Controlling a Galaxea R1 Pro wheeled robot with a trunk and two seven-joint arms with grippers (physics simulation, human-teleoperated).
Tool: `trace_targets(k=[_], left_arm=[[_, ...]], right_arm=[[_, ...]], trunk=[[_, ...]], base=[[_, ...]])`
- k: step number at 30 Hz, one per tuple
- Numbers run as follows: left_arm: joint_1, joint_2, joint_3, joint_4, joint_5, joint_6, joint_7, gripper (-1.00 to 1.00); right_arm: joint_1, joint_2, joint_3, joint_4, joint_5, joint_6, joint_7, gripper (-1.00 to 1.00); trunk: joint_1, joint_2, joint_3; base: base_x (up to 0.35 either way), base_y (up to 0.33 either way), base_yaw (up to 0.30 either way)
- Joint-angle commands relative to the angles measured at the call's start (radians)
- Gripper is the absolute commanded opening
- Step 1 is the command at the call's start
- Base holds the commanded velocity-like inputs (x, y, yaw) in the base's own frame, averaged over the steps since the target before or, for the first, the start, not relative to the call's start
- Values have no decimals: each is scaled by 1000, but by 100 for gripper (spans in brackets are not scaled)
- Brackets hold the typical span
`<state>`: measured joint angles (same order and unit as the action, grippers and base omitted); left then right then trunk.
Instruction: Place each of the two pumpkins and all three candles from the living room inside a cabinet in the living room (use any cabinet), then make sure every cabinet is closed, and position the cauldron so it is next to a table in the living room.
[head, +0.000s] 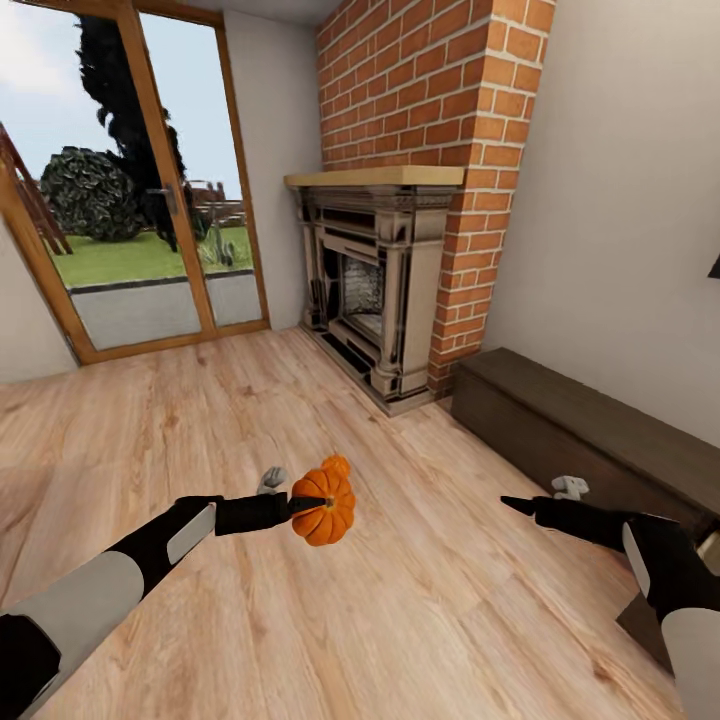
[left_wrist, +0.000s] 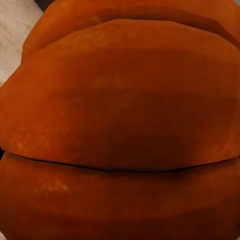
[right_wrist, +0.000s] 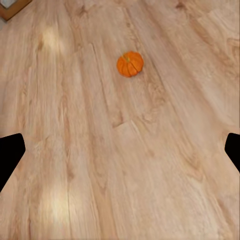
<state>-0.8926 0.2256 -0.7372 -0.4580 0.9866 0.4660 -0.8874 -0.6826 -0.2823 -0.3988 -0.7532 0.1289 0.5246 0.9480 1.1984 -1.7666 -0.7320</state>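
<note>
Near the middle of the pale wood plank floor (head: 200, 420), the left hand (head: 300, 505) reaches forward with a small orange ribbed pumpkin (head: 325, 512) at its tip; its fingers are hidden by the fruit, so whether it grips cannot be told for sure, though in the left wrist view the orange skin (left_wrist: 120, 115) sits right against the camera. A second orange shape (head: 337, 466) peeks out just behind the first one, touching or overlapping it in the head view. The right hand (head: 512, 505) hangs low at the right, apart from the pumpkin, with its two dark fingertips (right_wrist: 11, 150) spread wide and nothing between them; ahead of it a small orange pumpkin (right_wrist: 130, 64) rests on bare planks with free floor all around. Along the right wall runs a long, low, dark brown wood cabinet (head: 580, 430), its near end standing open, close beside the right arm. Farther off stands a grey stone fireplace (head: 375, 290) under a red brick chimney (head: 440, 100), and at far left a wood-framed glass door (head: 140, 190). Open floor stretches between these.
</note>
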Motion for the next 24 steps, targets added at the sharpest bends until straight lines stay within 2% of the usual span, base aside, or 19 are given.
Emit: trace_targets(k=[1,14,24], left_arm=[[0,0,2,-1,5,2,-1,-100],[0,-1,2,-1,5,2,-1,-100],[0,-1,2,-1,4,2,-1,-100]], right_arm=[[0,0,0,0,0,0,0,100],[0,0,1,0,2,0,0,100],[0,0,2,0,5,-1,1,100]], trunk=[[0,0,0],[0,0,0],[0,0,0]], base=[[337,0,285],[337,0,283],[337,0,43]])
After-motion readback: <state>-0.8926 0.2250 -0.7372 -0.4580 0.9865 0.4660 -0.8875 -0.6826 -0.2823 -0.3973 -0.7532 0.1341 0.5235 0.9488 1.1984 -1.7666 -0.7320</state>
